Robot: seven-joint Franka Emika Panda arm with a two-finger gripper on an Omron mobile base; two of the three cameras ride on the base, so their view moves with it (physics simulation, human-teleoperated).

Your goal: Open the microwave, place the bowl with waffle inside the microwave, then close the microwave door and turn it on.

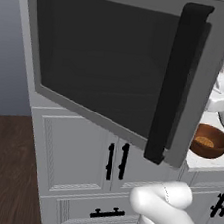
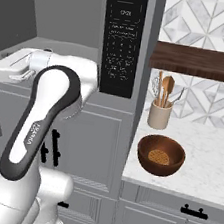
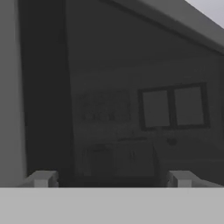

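Although the microwave door (image 1: 119, 65) hangs swung out, the bowl (image 2: 161, 155) with its waffle (image 2: 159, 156) waits near the counter's front left corner: rigid, light, glossy, likely slippery, best pinched over its rim. The gripper (image 3: 113, 178) is spread wide, empty.

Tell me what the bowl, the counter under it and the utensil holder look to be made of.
Bowl: looks like glossy reddish-brown wood, going by the warm tone and soft sheen; grain is too faint to confirm.
Counter: white marble-like stone, with faint grey veining and a smooth finish.
Utensil holder: plain matte cream, probably ceramic, though the look leaves that open.
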